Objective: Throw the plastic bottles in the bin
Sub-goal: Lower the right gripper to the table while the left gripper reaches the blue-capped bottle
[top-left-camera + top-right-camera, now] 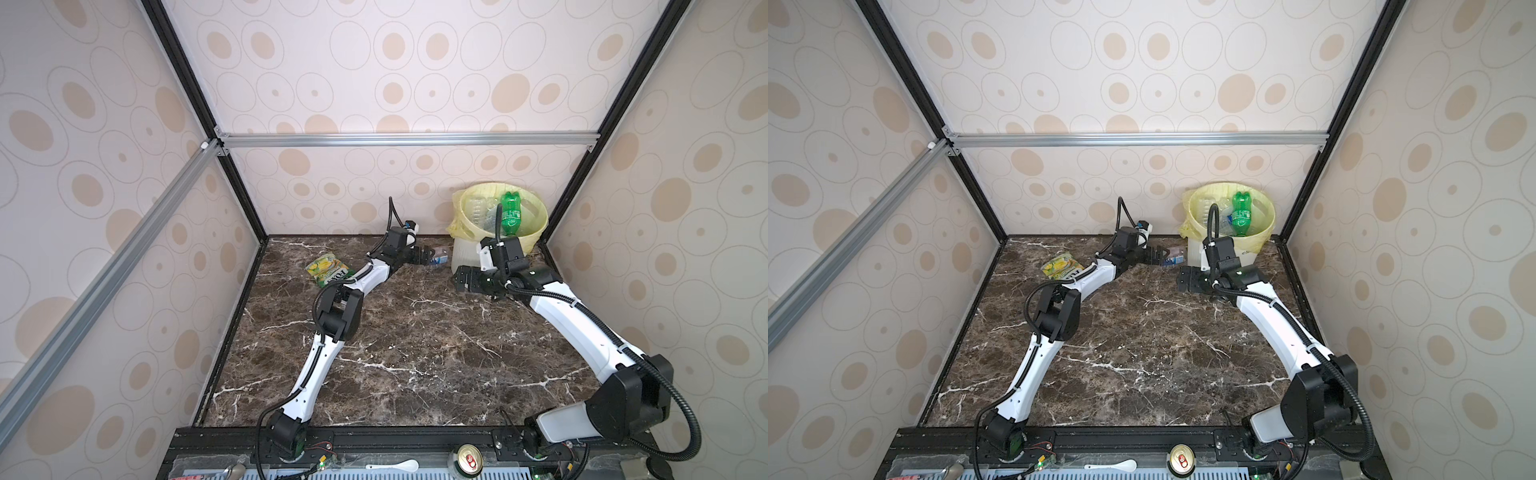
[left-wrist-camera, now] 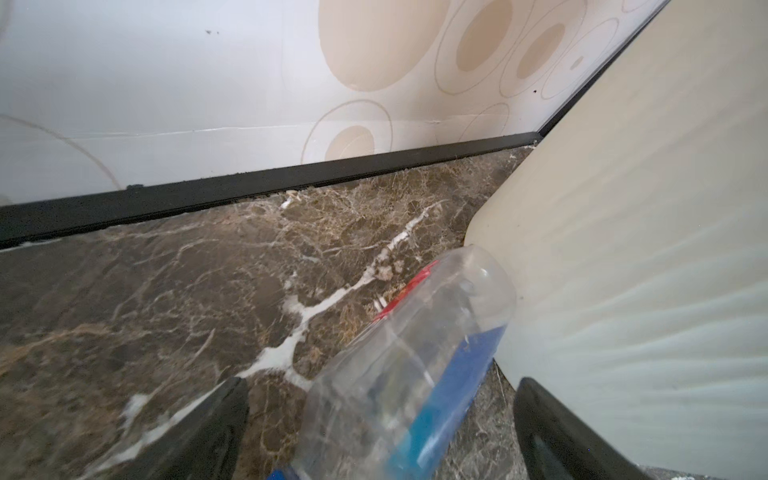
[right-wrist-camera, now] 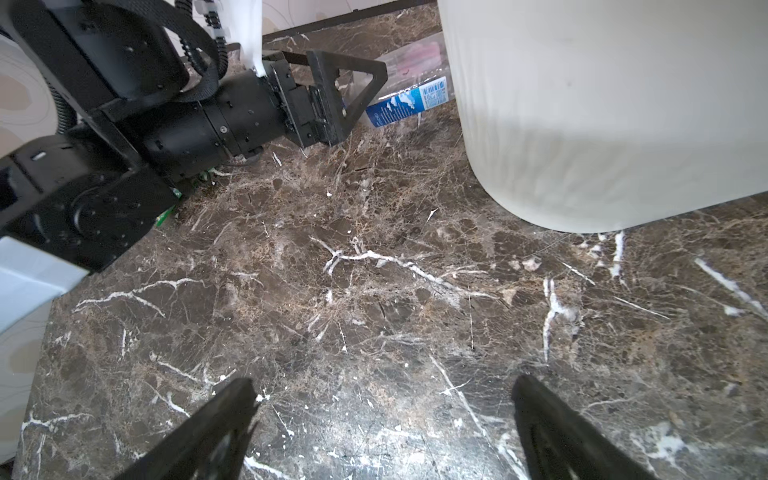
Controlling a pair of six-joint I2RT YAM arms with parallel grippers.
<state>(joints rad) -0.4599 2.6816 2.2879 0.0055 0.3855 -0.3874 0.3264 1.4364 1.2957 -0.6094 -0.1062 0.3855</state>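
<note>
**Straddling a clear bottle at the foot of the bin**

The left gripper [image 2: 380, 384] is reaching to the far edge of the brown marble-patterned table [image 1: 415, 345], its jaws standing wide apart on either side of a clear plastic bottle with a blue label [image 2: 415, 353]. In the left wrist view a gap is showing between the bottle and each finger, so the jaws are not clamping it. The bottle is lying on its side on the table, its rounded end touching or just beside the wall of the round white ribbed plastic bin [image 3: 602, 104]. Its label is showing a barcode, white markings on blue and a red strip; the small print is too blurred to read.

The right gripper [image 1: 458, 278] is hanging low over the table near the bin's base, jaws spread and holding nothing.

The bin is standing in the far right corner, a pale yellow bag folding over its rim. Inside it, a green plastic bottle [image 1: 510, 214] is leaning among crumpled clear bottles [image 1: 478, 208]; its label is carrying white writing that cannot be made out.

A flat yellow-green snack packet [image 1: 328, 270] is lying beside the left arm, showing the word "FOXS" upside down in a top view. A metal drink can [image 1: 467, 459] and a white plastic spoon [image 1: 399, 465] are sitting on the front ledge.
</note>
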